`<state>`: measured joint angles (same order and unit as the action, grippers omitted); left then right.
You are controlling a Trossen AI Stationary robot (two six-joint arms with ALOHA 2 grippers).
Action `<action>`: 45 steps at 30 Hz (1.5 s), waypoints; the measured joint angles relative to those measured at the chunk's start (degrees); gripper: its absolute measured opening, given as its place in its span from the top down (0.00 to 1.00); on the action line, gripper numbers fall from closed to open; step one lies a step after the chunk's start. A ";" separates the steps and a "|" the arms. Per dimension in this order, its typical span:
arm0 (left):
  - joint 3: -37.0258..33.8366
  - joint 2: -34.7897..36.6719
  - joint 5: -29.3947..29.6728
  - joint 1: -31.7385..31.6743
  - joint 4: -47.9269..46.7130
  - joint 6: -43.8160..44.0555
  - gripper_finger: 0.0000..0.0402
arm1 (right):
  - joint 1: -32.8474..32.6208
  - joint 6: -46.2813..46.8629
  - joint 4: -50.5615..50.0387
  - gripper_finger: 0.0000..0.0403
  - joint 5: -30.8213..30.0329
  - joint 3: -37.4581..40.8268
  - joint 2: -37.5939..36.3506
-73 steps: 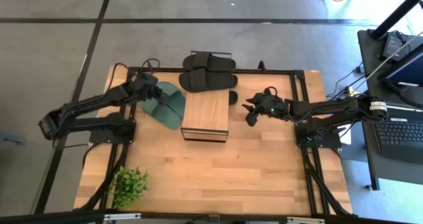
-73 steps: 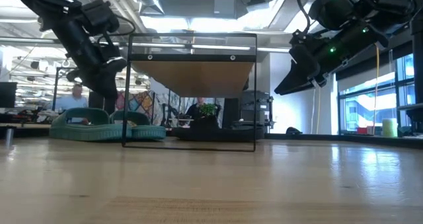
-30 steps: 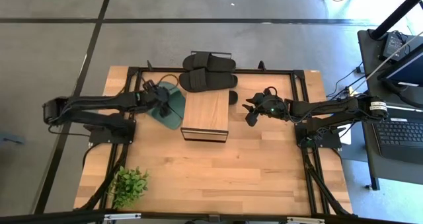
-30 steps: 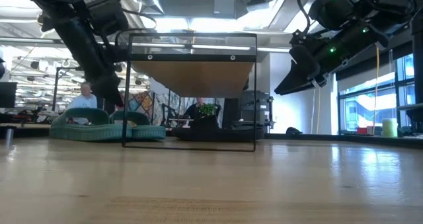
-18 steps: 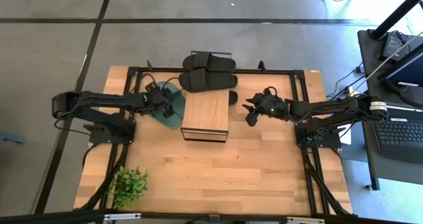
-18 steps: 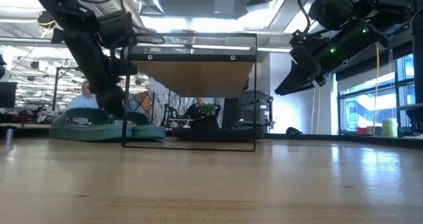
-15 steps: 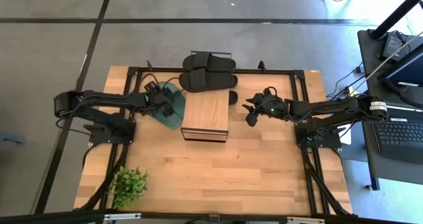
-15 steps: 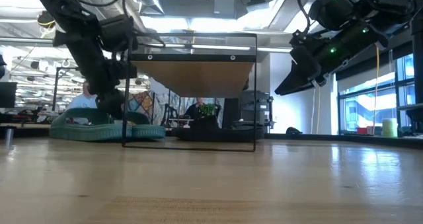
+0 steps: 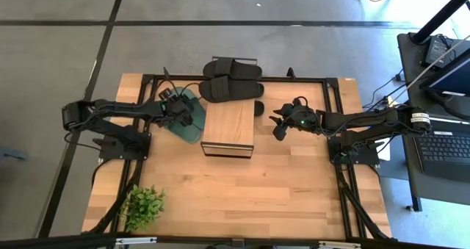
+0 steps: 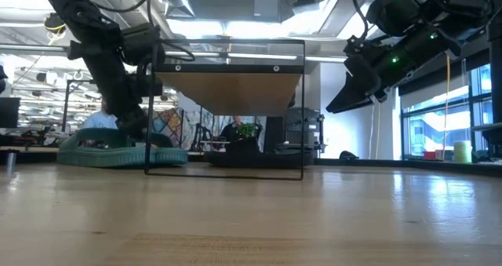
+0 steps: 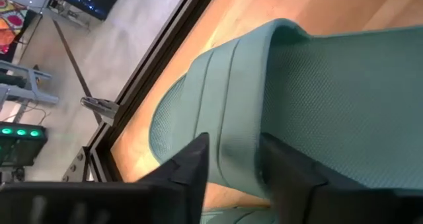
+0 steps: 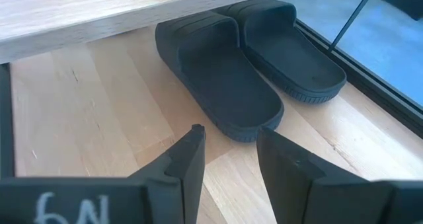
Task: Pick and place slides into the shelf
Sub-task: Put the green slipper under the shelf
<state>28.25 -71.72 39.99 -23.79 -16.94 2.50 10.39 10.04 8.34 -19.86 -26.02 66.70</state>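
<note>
The left hand point(image 9: 181, 113) is seen low over the green slides point(image 9: 183, 114), which lie on the pale wooden counter point(image 9: 242, 190) just beside the shelf's left side. In the left wrist view the fingers point(image 11: 192, 163) are spread a narrow gap apart, and the broad ribbed strap of a green slide point(image 11: 264, 105) is straddled by them; whether it is gripped cannot be told. Its footbed is finely dimpled, its rubber matte, its outline rounded. Seen from above, the long axis of the green slides runs diagonally, from the far left toward the near right.

The shelf point(image 9: 229, 128) is shown as a light plank top on a thin black wire frame point(image 10: 226, 109), standing mid-counter. Two black slides point(image 9: 231, 80) are side by side at the counter's far edge, their long axes lying left to right. Two more black slides point(image 12: 251, 72) are seen side by side under the shelf's plank, smooth and matte, with the open heels pointed toward the right wrist camera.

The right hand point(image 9: 279, 124) is held in the air to the right of the shelf, its fingers point(image 12: 188, 159) parted narrowly and holding nothing. A small leafy plant point(image 9: 143, 203) stands at the near left corner.
</note>
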 joint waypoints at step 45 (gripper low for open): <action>28.63 7.78 8.10 4.35 -44.66 11.64 1.00 | -0.02 0.13 -0.02 0.66 0.00 0.00 0.00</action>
<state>56.88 -63.94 48.08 -19.44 -61.60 14.14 10.37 10.17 8.32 -19.86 -26.02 66.70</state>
